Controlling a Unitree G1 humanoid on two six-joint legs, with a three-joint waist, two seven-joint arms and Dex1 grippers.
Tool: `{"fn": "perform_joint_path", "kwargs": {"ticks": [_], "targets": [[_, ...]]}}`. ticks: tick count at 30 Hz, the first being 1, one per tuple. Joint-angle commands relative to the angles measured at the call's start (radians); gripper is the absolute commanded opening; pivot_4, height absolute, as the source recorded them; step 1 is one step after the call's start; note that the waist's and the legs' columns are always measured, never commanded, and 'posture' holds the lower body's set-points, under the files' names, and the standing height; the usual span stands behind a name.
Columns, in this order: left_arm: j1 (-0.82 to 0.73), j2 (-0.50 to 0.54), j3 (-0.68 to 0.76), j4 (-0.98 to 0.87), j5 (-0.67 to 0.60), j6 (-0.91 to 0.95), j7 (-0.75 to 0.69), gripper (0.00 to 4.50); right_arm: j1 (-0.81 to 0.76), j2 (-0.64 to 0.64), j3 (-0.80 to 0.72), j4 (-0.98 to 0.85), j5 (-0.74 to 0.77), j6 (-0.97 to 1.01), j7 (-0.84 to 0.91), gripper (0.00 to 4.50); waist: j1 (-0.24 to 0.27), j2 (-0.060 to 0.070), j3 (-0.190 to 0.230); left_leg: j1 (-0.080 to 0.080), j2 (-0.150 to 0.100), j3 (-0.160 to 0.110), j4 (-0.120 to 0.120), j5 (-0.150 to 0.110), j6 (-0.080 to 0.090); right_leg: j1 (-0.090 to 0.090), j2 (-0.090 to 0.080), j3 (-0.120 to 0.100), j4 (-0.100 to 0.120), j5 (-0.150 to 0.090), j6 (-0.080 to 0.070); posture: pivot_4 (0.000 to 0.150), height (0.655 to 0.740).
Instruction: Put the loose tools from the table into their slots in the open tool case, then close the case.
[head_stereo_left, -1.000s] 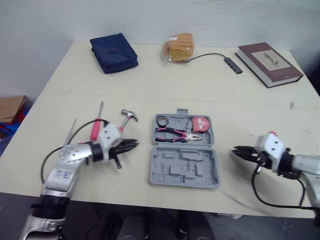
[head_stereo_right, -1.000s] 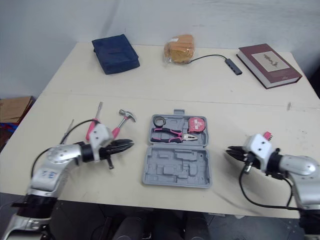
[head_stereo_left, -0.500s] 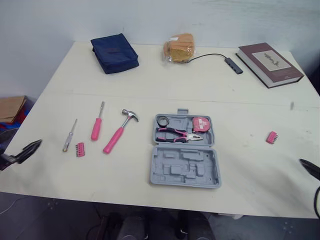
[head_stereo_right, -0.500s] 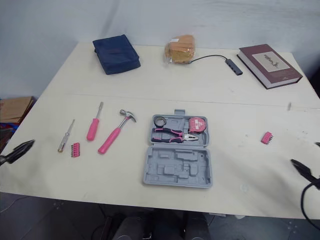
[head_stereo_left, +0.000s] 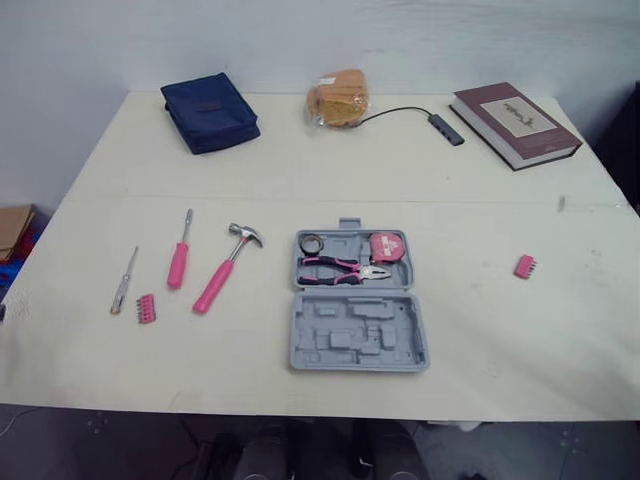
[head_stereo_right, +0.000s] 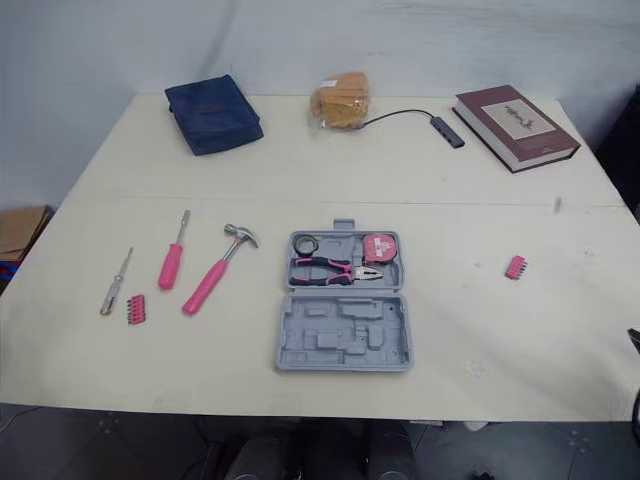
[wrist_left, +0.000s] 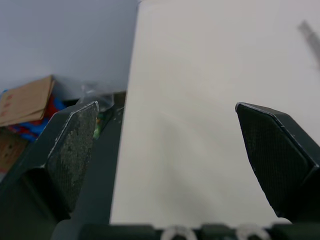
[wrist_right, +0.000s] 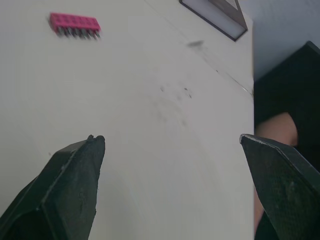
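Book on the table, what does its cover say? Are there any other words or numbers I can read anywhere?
Book: the pale label on its cover has dark marks, too small to read.
Tape measure: a pale mark on its red face, too blurred to read.
Blue pouch: no writing can be made out.
Nothing in these pictures can be read as a word or number.

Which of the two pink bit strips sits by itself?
The bit strip right of the tool case; the other bit strip lies left, beside the slim screwdriver.
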Motion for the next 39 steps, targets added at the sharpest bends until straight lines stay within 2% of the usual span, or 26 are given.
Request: {"fn": "perform_joint_path", "kwargs": {"ticks": [1, 7, 9, 14, 18, 23, 32, 39], "targets": [[0.011, -0.004, 0.002, -0.095, -0.03, 0.047, -0.002, 4.44, -0.046, 0.035, 0.034, -0.058, 0.083, -0.031, 0.105, 4.5, -0.008, 0.0, 0.0, 0.0, 0.0, 0.0, 0.0, 0.001, -0.002, 0.0, 0.0, 0.0, 0.0, 0.0, 0.0, 0.15, 0.74], [0.073, -0.05, -0.014, -0.348, -0.088, 0.22, -0.002, 4.44, -0.108, 0.1, 0.103, -0.207, 0.16, 0.019, 0.178, 4.5, -0.014, 0.0, 0.0, 0.001, 0.0, 0.005, 0.0, 0.003, 0.002, -0.002, 0.001, 0.005, 0.001, 0.0, 0.0, 0.15, 0.74], [0.089, -0.071, -0.039, -0.48, -0.114, 0.331, 0.031, 4.44, -0.131, 0.129, 0.142, -0.303, 0.194, 0.07, 0.188, 4.5, -0.013, 0.0, 0.0, 0.002, 0.0, 0.006, 0.0, 0.0, -0.002, -0.002, 0.0, 0.006, 0.002, 0.0, 0.0, 0.15, 0.74], [0.082, -0.095, -0.081, -0.729, -0.17, 0.69, 0.199, 4.44, -0.152, 0.171, 0.224, -0.545, 0.258, 0.197, 0.189, 4.5, -0.007, 0.0, 0.0, 0.002, 0.001, 0.005, 0.0, 0.0, -0.003, -0.003, 0.001, 0.007, 0.004, 0.0, 0.0, 0.15, 0.74], [0.038, -0.122, -0.119, -0.807, -0.157, 0.831, 0.317, 4.44, -0.164, 0.194, 0.255, -0.651, 0.285, 0.252, 0.178, 4.5, -0.002, 0.0, 0.0, 0.001, 0.001, 0.005, 0.0, 0.002, 0.001, -0.003, 0.001, 0.006, 0.004, 0.0, 0.0, 0.15, 0.74], [-0.075, -0.138, -0.181, -0.721, -0.092, 0.865, 0.41, 4.44, -0.197, 0.241, 0.309, -0.755, 0.297, 0.286, 0.176, 4.5, 0.008, 0.0, 0.0, 0.001, 0.0, 0.005, 0.001, 0.001, -0.001, -0.003, 0.002, 0.006, 0.004, 0.0, 0.0, 0.15, 0.74], [-0.236, -0.157, -0.328, -0.541, -0.038, 0.866, 0.386, 4.44, -0.219, 0.28, 0.411, -0.918, 0.302, 0.348, 0.174, 4.5, 0.016, -0.001, 0.0, -0.001, 0.0, 0.006, 0.001, 0.003, 0.001, -0.004, 0.002, 0.006, 0.006, 0.0, 0.0, 0.15, 0.74], [-0.284, -0.165, -0.395, -0.476, -0.007, 0.865, 0.356, 4.44, -0.217, 0.271, 0.441, -1.032, 0.33, 0.412, 0.181, 4.5, 0.021, 0.0, 0.0, 0.0, 0.0, 0.006, 0.001, 0.003, 0.002, -0.004, 0.002, 0.005, 0.005, 0.0, 0.0, 0.15, 0.74]]}}
